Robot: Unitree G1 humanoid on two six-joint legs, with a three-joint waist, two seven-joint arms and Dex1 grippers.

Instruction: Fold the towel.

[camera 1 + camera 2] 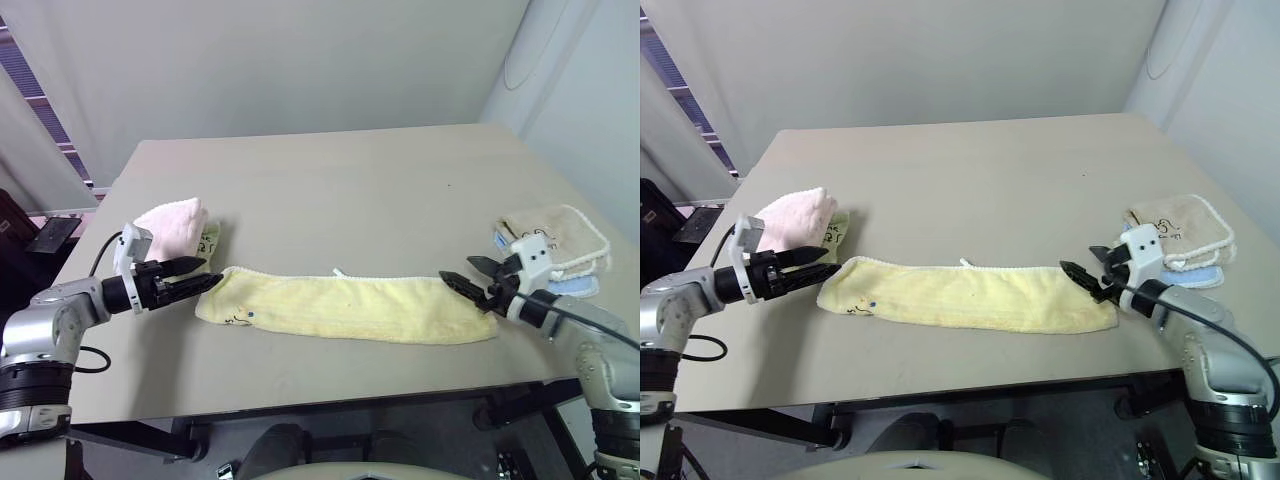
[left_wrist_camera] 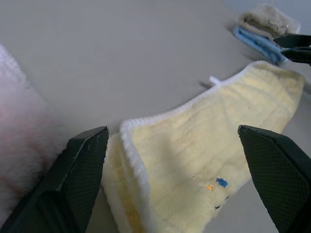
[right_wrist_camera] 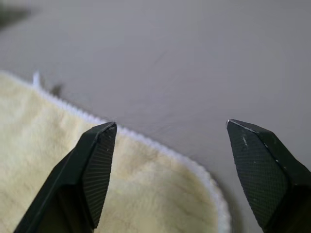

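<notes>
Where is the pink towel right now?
The pink towel sits folded on the table's left side in the head views, just behind the left gripper and beside the left end of the yellow towel.

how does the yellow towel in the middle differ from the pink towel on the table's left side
The pale yellow terry towel lies stretched in a long flat strip between both open grippers; the fluffy pink towel sits bunched in a compact, thicker bundle. The yellow one has whitish stitched edging; the pink shows none. Both rest on the beige table.
</notes>
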